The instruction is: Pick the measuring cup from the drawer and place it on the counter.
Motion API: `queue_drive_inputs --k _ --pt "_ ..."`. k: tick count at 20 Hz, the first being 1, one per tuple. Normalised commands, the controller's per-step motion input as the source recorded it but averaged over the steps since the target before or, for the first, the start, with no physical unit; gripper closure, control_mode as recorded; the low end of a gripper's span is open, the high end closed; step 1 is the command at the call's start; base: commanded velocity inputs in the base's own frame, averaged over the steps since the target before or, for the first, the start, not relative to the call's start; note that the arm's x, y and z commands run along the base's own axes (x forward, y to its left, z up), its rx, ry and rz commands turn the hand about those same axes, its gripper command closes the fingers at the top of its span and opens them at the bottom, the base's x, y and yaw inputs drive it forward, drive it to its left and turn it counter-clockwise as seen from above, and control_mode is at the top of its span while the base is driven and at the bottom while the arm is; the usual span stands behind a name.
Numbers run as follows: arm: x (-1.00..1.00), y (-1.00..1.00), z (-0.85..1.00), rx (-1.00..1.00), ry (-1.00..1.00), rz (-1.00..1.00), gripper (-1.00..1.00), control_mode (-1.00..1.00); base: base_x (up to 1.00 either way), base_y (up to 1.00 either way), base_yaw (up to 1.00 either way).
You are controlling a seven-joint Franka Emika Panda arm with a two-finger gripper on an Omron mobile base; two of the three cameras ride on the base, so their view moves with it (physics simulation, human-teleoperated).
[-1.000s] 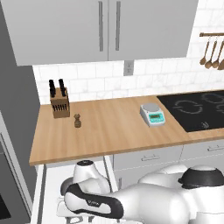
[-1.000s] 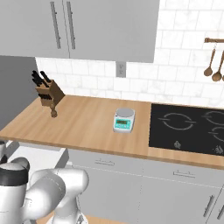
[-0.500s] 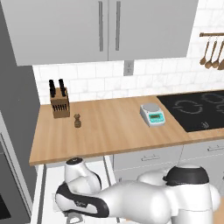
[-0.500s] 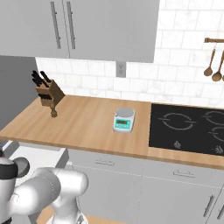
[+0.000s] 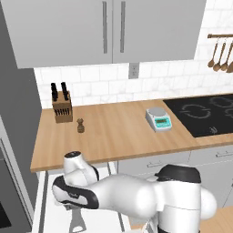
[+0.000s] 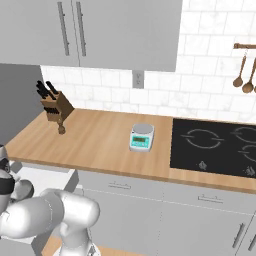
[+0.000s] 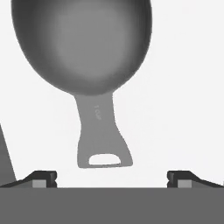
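Observation:
The measuring cup [image 7: 83, 43] lies in the drawer, its round grey bowl far from my hand and its flat flared handle [image 7: 101, 135] pointing back at me. My gripper [image 7: 112, 179] is open above it, fingertips [image 7: 43, 178] wide apart on either side of the handle's end, not touching it. From the left base, my arm bends down into the open drawer [image 5: 48, 214], and the grey handle [image 5: 77, 222] pokes out below the hand. The white drawer floor [image 6: 45, 177] also appears in the right base view. The wooden counter [image 5: 118, 132] runs above it.
On the counter stand a knife block [image 5: 62, 109], a small brown pepper mill [image 5: 81, 125] and a kitchen scale [image 5: 158, 119]. The black cooktop [image 5: 205, 113] lies to the right. Narrow grey drawer fronts [image 6: 130, 200] sit under the counter edge.
My arm has swung a little further left over the open drawer, elbow and wrist shifting left. The things on the counter have not moved.

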Motion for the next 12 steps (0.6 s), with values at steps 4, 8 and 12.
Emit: queue_drive_inputs --k 4,8,12 --pt "0.19 0.00 -0.27 -0.07 -0.09 0.11 -1.00 -1.00 0.00 0.00 0.00" --pt "0.02 0.02 -0.44 -0.07 -0.08 0.05 -1.00 -1.00 0.00 0.00 0.00" --pt "0.00 0.08 -0.31 -0.01 -0.11 0.00 -1.00 -1.00 0.00 0.00 0.00"
